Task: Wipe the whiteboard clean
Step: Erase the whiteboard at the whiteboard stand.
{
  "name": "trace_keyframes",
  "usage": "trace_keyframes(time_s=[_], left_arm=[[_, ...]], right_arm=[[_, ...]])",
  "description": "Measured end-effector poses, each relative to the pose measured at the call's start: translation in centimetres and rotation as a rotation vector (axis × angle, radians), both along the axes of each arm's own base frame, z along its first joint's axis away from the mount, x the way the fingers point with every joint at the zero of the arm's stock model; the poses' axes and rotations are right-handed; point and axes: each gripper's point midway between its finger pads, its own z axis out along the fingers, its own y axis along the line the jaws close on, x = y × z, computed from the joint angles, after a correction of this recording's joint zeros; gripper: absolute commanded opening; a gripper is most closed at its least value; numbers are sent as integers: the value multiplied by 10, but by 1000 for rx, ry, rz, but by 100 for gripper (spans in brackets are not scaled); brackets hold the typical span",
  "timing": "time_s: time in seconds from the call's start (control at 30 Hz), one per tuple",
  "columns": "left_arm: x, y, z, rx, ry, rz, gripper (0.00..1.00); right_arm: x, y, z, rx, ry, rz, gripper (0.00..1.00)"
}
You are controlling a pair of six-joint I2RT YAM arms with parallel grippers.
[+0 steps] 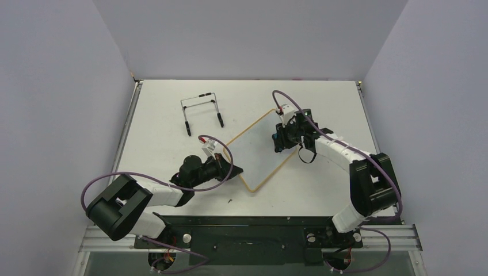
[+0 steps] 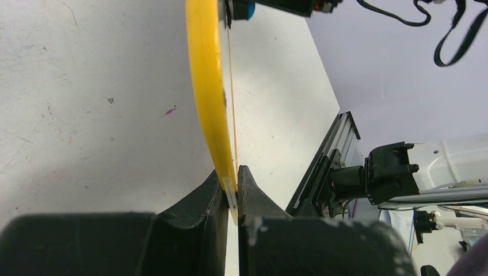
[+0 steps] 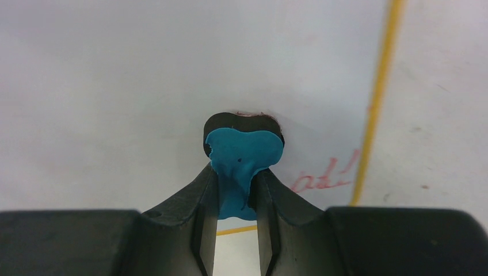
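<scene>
Heads up, the main thing to watch is the board skating out on you. Your left hand (image 2: pixel 237 172) is shut tight on just the thin yellow frame (image 2: pixel 204 86) at the near-left edge of the whiteboard (image 1: pixel 260 150). A hard sideways rub could twist the board out of that pinch or swing it round above the bench (image 1: pixel 172 98).

Your right hand (image 3: pixel 237 171) is clamped on the blue eraser (image 3: pixel 244 150) by its narrow waist, dark pad down on the board. Push too steep and I reckon it rolls in the grip. The red writing (image 3: pixel 322 179) sits just beside the frame, so the pad may ride up on the rim and skip it.

The board itself is held cornerwise above the bench between both arms. The white face is mostly clean, with just that red scrawl left near one corner.
</scene>
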Motion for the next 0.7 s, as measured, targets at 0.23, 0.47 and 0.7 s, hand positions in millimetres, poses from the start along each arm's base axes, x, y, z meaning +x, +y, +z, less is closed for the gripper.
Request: trace_keyframes(time_s=[0.23,0.47,0.7], left_arm=[[1,-1,-1,-3,7,3,0],[2,-1,-2,-8,21,9,0],[4,0,-6,-3,32,19,0]], right_arm=[[29,-28,-11,-35,25,-122,0],[24,-20,-14,-5,69,-129,0],[-24,35,-1,72,111,40,0]])
